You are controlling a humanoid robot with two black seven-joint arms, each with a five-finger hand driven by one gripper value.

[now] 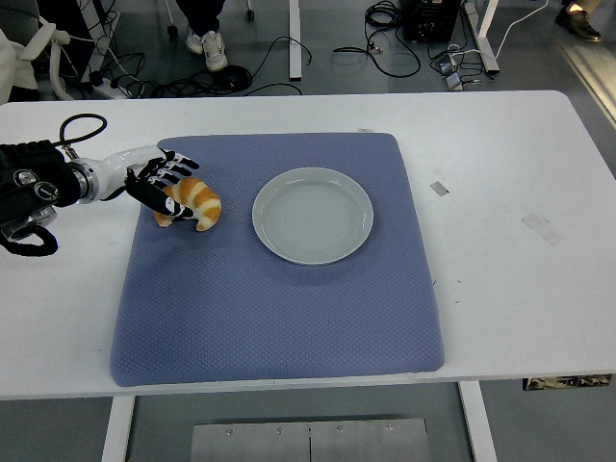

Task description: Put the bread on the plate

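One left hand (162,181) fingers spread against bread (193,203), clear mat (279,298) before plate (312,215)
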